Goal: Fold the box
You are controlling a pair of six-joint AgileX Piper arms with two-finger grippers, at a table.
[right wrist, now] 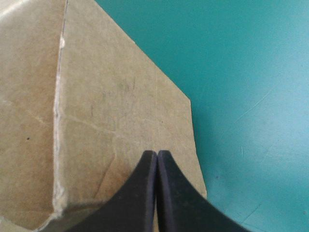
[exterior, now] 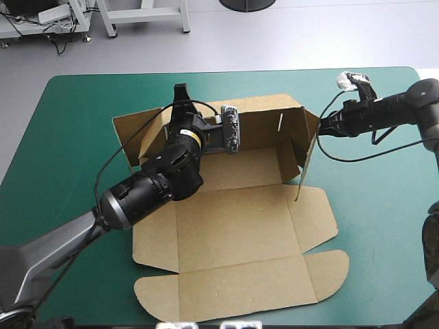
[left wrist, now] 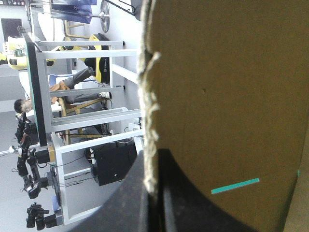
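**Box part-formed: far walls up, lid flat.**
The box (exterior: 233,233) sits central on the counter (exterior: 68,137). The left gripper (exterior: 180,92) clamps its 12 o'clock wall. The right gripper (exterior: 321,127), fingers together, touches the 3 o'clock wall. Tucking appears outstanding.

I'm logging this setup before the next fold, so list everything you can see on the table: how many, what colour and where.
box: one, brown, middle of the table; far wall and right end wall raised, lid flat toward the near edge.
table cover: one, teal-green, under the box, bare on all sides of it.
left gripper: one, black, shut on the box, pinching the edge of the far wall.
right gripper: one, black, shut, fingers meeting in a point at the outer side of the box's right end wall.
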